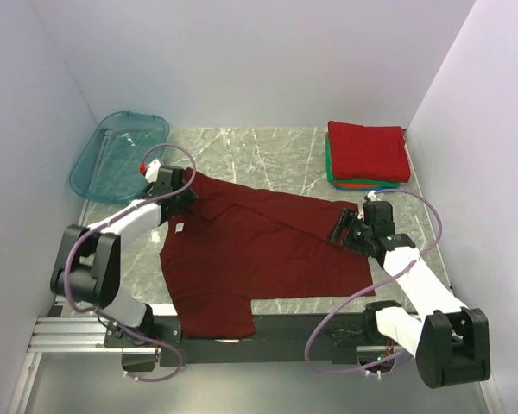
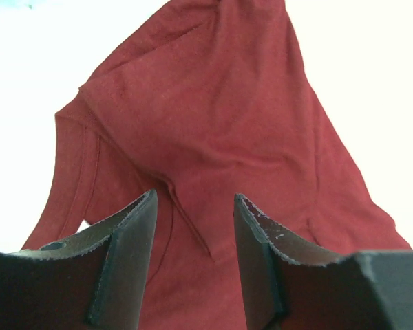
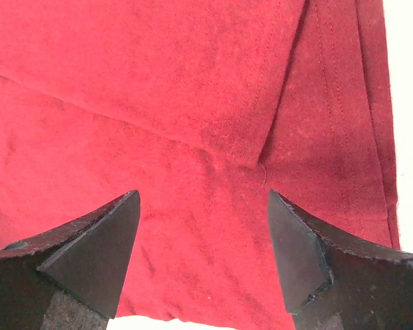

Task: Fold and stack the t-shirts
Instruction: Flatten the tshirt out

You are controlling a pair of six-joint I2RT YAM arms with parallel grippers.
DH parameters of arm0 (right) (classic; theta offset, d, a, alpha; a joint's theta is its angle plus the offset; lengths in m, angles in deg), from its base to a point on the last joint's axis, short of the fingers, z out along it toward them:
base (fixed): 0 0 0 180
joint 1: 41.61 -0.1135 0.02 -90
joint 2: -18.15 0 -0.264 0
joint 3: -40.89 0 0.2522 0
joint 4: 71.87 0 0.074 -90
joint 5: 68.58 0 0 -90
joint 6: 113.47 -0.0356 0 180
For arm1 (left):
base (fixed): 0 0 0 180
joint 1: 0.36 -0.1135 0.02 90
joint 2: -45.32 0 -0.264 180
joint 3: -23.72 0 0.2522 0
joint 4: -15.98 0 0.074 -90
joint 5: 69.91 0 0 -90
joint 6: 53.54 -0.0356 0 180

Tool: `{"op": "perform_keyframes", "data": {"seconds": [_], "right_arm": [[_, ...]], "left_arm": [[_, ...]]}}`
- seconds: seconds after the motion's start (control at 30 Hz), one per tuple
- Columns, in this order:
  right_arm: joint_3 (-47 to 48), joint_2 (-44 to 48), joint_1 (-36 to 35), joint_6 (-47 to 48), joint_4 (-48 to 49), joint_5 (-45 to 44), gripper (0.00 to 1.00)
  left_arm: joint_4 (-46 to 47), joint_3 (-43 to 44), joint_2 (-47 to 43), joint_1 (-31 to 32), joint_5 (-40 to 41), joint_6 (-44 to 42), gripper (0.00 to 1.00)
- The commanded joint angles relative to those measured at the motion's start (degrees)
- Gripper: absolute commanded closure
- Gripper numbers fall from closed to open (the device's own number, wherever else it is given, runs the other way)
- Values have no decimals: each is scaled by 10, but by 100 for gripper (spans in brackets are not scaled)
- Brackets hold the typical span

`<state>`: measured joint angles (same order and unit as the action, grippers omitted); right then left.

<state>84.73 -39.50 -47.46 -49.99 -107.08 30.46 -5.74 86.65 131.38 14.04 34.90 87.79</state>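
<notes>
A dark maroon t-shirt (image 1: 250,254) lies spread on the table, its far edge folded over, a small white neck label (image 1: 180,227) at its left. My left gripper (image 1: 183,197) is open just over the shirt's far left corner; cloth shows between its fingers (image 2: 193,227). My right gripper (image 1: 341,226) is open over the shirt's right edge, with cloth and a folded hem below it (image 3: 203,213). A stack of folded t-shirts (image 1: 368,153), bright red on top with green, orange and blue edges below, sits at the far right.
A translucent teal plastic tub (image 1: 119,155) stands at the far left corner. White walls close in the table on three sides. The table (image 1: 268,151) is grey marble. A sleeve (image 1: 211,312) hangs toward the near edge.
</notes>
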Motion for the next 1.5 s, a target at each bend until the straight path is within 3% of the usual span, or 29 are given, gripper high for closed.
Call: {"op": "perform_keyframes", "data": {"seconds": [0.0,0.3,0.47,0.63,0.77,0.9,1.2,1.33,1.47], "right_arm": [[30,-11,1,6,13,-8,19],[36,-31,2,9,16,-9,19],[38,-36,2,11,13,-10,19],[36,-39,2,11,14,-8,19],[35,-38,2,11,12,-9,19],[36,-35,1,12,10,-15,20],[35,-38,2,21,5,-2,20],[31,-51,2,17,10,2,21],[34,-69,2,10,19,-5,23]], "left_arm": [[-7,41,31,-4,3,0,47],[-9,44,74,-7,1,12,47],[-10,67,111,-8,2,14,53],[-12,84,127,-8,7,13,69],[-11,90,115,-8,22,12,73],[-35,122,122,-9,37,0,90],[-50,146,113,-9,34,-11,91],[-47,155,111,-9,19,-19,99],[-53,167,114,-9,12,-26,99]]}}
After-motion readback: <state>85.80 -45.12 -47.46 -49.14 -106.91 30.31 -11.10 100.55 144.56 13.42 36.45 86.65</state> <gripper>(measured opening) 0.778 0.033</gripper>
